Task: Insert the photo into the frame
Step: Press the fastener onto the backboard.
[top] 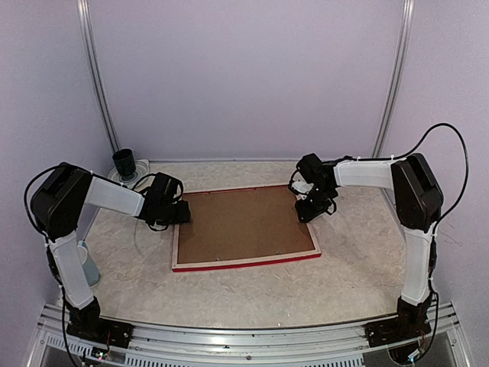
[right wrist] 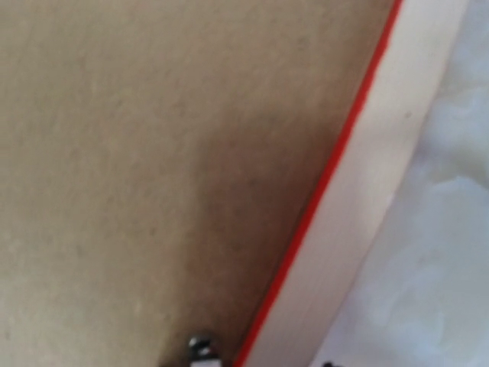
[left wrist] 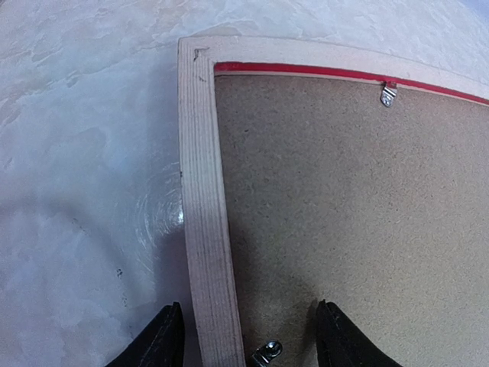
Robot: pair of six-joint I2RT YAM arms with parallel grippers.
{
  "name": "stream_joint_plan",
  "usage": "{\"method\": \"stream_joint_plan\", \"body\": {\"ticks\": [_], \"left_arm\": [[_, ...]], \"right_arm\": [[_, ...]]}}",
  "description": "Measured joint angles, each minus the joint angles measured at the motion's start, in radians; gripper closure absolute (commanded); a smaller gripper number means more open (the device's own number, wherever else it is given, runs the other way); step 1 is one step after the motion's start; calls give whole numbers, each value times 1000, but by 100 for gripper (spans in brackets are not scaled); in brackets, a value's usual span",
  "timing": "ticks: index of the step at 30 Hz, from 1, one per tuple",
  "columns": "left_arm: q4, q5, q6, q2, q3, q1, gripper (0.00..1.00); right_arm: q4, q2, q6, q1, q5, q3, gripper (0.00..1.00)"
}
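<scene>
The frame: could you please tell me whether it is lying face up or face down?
Face down: the frame lies flat, pale wood back up, brown backing board inside it, a metal clip at the edge.

On my worktop (top: 344, 267) I count one frame (top: 244, 262) with one brown backing board (top: 244, 223) inside it. My left wrist camera shows two metal clips (left wrist: 389, 94) at the board's edges; my right wrist camera shows one clip (right wrist: 202, 348). There are two cups: one dark cup (top: 124, 163) and one pale blue cup (top: 89, 267). I have two pincers, the left pincer (top: 182, 216) and the right pincer (top: 309, 210).
</scene>
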Motion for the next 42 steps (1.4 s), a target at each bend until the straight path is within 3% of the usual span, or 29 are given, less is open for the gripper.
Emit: {"method": "stream_joint_plan", "body": {"ticks": [5, 21, 23, 27, 30, 42], "left_arm": [[0, 0, 0, 0, 0, 0, 43], [1, 1, 3, 0, 0, 0, 44], [1, 1, 3, 0, 0, 0, 44], [1, 0, 4, 0, 0, 0, 44], [2, 1, 6, 0, 0, 0, 44], [5, 0, 14, 1, 0, 0, 45]], "right_arm": [[-35, 1, -24, 7, 14, 10, 62], [-25, 18, 2, 8, 59, 27, 92], [-22, 18, 2, 8, 60, 27, 90], [-18, 18, 2, 8, 57, 27, 72], [-18, 19, -13, 8, 53, 29, 66], [-84, 74, -64, 7, 32, 126, 65]]}}
